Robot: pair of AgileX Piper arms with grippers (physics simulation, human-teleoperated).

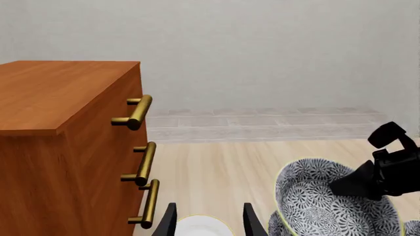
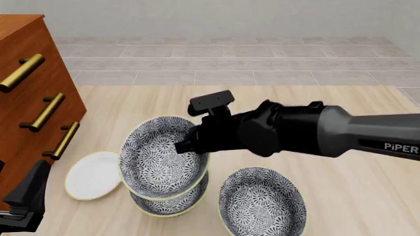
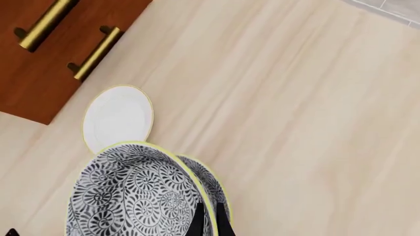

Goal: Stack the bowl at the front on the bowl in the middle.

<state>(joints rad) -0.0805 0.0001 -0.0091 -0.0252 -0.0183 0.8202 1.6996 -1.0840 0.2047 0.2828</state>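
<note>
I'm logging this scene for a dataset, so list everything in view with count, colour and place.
Bowls: three, grey-and-white floral with cream rims. Held bowl is tilted, directly above lower bowl, left of centre; whether they touch is unclear. Third bowl sits at front right.
Plate: one, white, flat on the table, left of the bowls.
Dresser: one, brown wood with brass handles, far left.
Table: one, light wood.
Right gripper: black, fingers pinching the held bowl's rim.
Left gripper: black, near left, open, holding nothing.
</note>
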